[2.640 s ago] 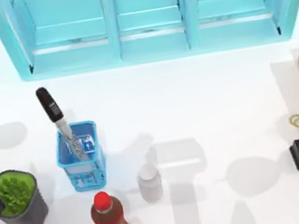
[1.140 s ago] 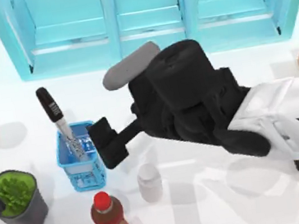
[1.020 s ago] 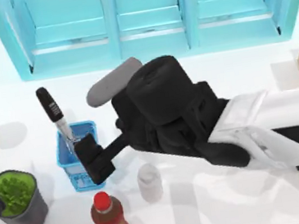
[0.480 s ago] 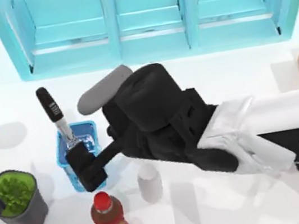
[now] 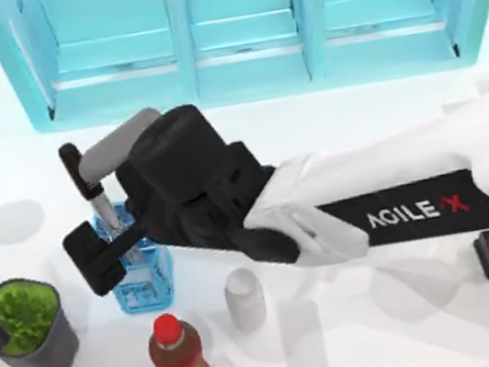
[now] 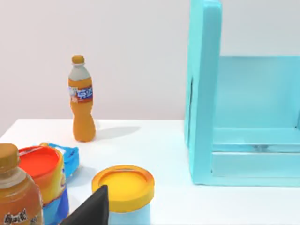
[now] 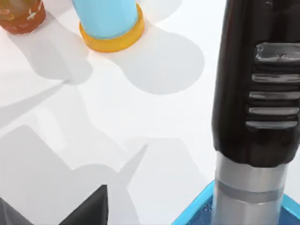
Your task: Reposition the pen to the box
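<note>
While the right gripper (image 5: 110, 242), grip state unclear, reaches the pen (image 5: 89, 191) in the blue basket (image 5: 141, 284), its arm reads "AGILE·X" (image 5: 415, 211).

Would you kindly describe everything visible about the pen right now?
The pen is slim, with a glossy black cap end and a silvery-grey barrel; ribbed ridges mark the cap in the right wrist view. It stands tilted in the blue basket, cap up, leaning toward the cabinet. The right gripper sits at its barrel; whether it touches is unclear.
</note>
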Motion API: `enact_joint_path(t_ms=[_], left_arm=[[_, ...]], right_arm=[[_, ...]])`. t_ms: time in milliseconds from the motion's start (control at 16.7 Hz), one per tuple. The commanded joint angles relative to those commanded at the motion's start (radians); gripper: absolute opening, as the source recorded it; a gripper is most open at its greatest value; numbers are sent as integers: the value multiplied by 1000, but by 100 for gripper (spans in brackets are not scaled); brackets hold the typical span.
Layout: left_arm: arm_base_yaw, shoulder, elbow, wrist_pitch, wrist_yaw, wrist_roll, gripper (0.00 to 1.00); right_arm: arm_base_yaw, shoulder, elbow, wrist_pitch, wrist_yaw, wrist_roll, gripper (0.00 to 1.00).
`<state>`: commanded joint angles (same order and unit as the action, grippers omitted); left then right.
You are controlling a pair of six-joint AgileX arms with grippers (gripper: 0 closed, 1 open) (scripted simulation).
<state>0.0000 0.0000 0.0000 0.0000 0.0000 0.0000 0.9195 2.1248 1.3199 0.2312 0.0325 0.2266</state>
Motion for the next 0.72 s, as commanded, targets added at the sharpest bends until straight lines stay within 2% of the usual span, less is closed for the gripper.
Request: enact_joint_path(t_ms=[180, 480, 720], left_arm=[[0, 0, 0, 0, 0, 0, 100], [0, 0, 0, 0, 0, 0, 100], [0, 0, 0, 0, 0, 0, 100]], right_arm=[[12, 87, 73, 14, 11, 7, 100], [19, 101, 84, 16, 14, 9, 100], [19, 101, 84, 16, 14, 9, 70]])
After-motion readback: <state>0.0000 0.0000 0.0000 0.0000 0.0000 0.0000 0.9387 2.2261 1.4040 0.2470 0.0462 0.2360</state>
